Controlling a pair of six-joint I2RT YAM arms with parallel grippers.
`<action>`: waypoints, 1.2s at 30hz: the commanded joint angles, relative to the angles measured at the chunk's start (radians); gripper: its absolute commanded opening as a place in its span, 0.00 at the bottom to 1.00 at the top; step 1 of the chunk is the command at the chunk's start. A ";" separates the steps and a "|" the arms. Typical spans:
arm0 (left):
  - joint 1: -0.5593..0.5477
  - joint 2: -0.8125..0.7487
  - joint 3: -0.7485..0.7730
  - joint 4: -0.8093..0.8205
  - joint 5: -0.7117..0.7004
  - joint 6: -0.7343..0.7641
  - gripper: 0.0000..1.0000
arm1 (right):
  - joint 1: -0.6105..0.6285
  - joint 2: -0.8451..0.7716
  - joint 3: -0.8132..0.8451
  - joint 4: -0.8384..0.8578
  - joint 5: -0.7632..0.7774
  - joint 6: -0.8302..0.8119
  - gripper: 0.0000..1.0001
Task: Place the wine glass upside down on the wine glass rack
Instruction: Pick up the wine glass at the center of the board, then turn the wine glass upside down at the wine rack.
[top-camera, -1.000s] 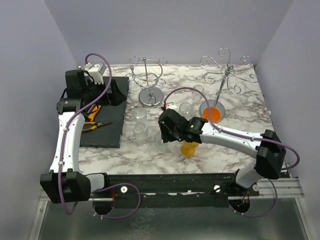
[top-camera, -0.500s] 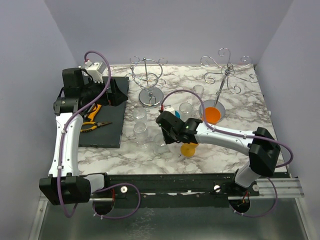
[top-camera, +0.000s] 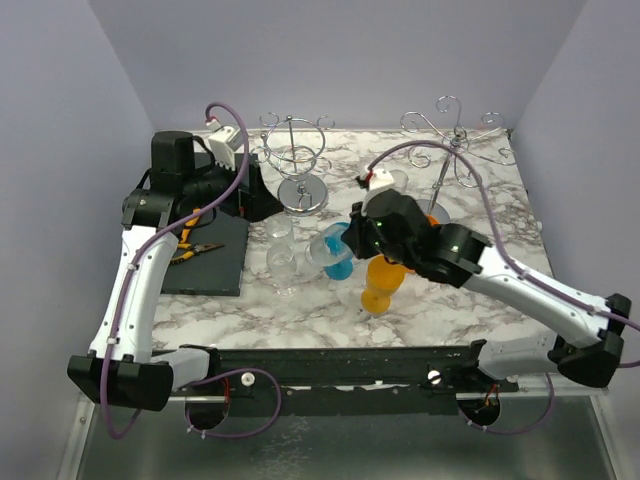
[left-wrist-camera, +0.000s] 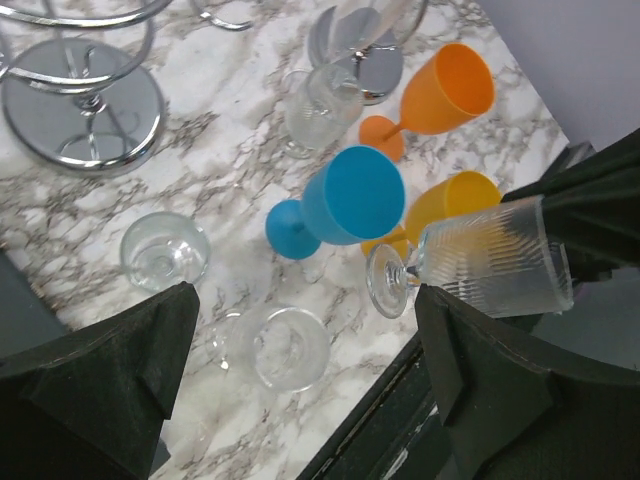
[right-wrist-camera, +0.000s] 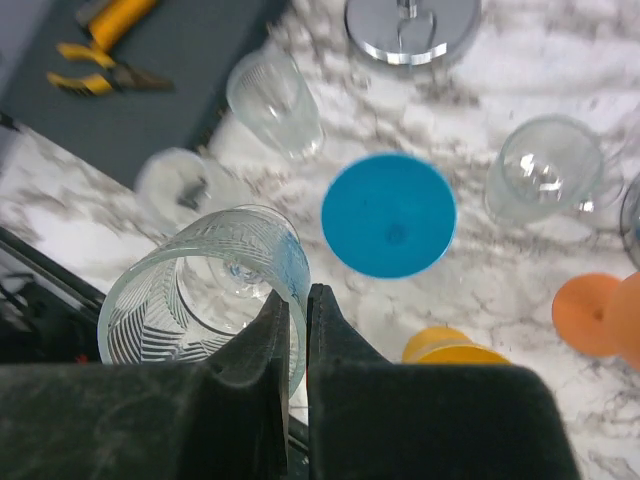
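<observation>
Your right claw is clamped shut on the rim of the wine glass, which lies sideways, with the rack beyond at the desk's far-right corner.

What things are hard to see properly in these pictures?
1. Top view: the clear ribbed wine glass hardly shows. It is see-through and partly under the right gripper that holds it.
2. Right wrist view: the silver wire rack with a round base is cut off by the top edge, so only its base shows.
3. Left wrist view: the left gripper shows only blurry dark fingers, cut off at the bottom edge.
</observation>
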 joint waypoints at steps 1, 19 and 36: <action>-0.096 0.028 0.087 -0.033 -0.018 0.013 0.99 | 0.008 -0.096 0.101 0.066 0.082 -0.090 0.00; -0.182 0.104 0.172 -0.088 0.094 -0.007 0.87 | 0.008 -0.139 0.106 0.458 0.052 -0.207 0.00; -0.186 0.113 0.204 -0.091 0.165 0.081 0.16 | 0.008 -0.115 0.004 0.605 -0.075 -0.134 0.00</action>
